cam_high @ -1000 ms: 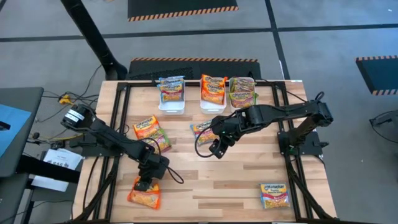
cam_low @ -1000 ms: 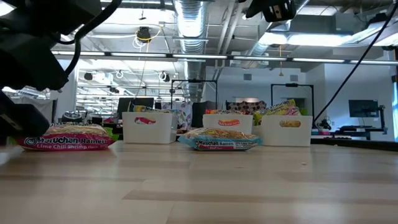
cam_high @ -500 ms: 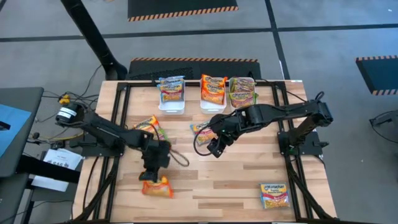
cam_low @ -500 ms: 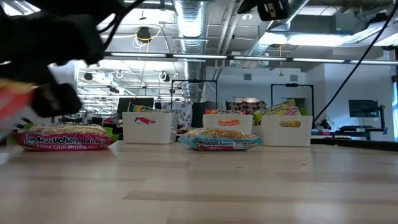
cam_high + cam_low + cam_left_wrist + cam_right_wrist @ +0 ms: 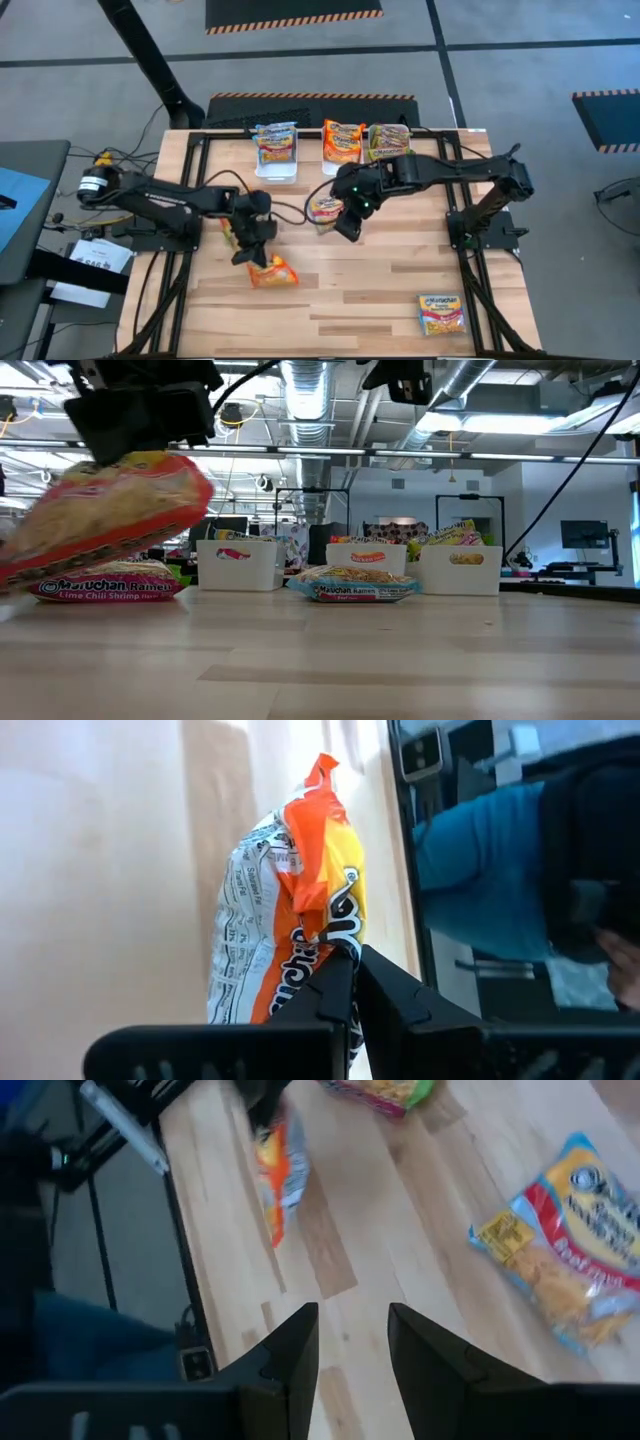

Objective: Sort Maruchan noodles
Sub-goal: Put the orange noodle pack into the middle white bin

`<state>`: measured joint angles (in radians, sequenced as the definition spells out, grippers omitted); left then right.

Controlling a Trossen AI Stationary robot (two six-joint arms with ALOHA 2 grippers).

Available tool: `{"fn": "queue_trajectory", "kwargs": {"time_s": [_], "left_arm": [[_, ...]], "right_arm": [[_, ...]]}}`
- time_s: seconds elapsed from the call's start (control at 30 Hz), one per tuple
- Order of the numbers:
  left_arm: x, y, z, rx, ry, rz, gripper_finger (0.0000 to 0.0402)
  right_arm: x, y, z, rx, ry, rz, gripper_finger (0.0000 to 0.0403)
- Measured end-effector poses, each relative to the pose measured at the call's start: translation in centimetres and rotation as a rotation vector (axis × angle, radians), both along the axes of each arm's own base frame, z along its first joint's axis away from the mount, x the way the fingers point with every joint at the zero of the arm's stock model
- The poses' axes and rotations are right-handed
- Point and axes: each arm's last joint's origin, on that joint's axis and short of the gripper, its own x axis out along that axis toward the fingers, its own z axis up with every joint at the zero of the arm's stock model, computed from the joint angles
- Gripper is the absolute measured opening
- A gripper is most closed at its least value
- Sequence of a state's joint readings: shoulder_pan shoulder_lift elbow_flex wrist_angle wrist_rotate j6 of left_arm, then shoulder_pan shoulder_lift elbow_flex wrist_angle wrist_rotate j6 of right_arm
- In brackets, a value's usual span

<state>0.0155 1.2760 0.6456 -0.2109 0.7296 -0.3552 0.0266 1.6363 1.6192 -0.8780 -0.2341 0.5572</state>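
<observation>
The left gripper [image 5: 258, 256] pinches an orange Maruchan packet [image 5: 272, 272], held up over the wooden table [image 5: 380, 290]. The right gripper [image 5: 345, 228] is part open beside a blue-red packet [image 5: 324, 209].

1. The left gripper [image 5: 256, 254], shut on an orange noodle packet [image 5: 272, 272], now holds it lifted off the table, carried from the 7 o'clock edge toward the centre.
2. The right gripper [image 5: 345, 228] has shifted toward 12 o'clock, above the blue-edged packet [image 5: 324, 209].
</observation>
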Motion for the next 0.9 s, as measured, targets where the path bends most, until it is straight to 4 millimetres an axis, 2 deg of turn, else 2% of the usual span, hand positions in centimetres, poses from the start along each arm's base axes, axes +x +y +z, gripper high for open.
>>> {"fn": "queue_trajectory", "kwargs": {"time_s": [0.4, 0.73, 0.9], "left_arm": [[0.8, 4.7, 1.2, 0.006, -0.177, 0.164, 0.0], [1.2, 7.7, 2.5, 0.054, -0.338, 0.313, 0.0], [1.4, 8.5, 3.0, 0.094, -0.392, 0.392, 0.0]], "right_arm": [[0.2, -2.9, -0.3, -0.168, -0.056, 0.127, 0.015], [0.6, -6.7, 0.4, -0.257, -0.173, 0.108, 0.0203], [0.7, -8.8, 0.7, -0.231, -0.259, 0.096, 0.021]]}}
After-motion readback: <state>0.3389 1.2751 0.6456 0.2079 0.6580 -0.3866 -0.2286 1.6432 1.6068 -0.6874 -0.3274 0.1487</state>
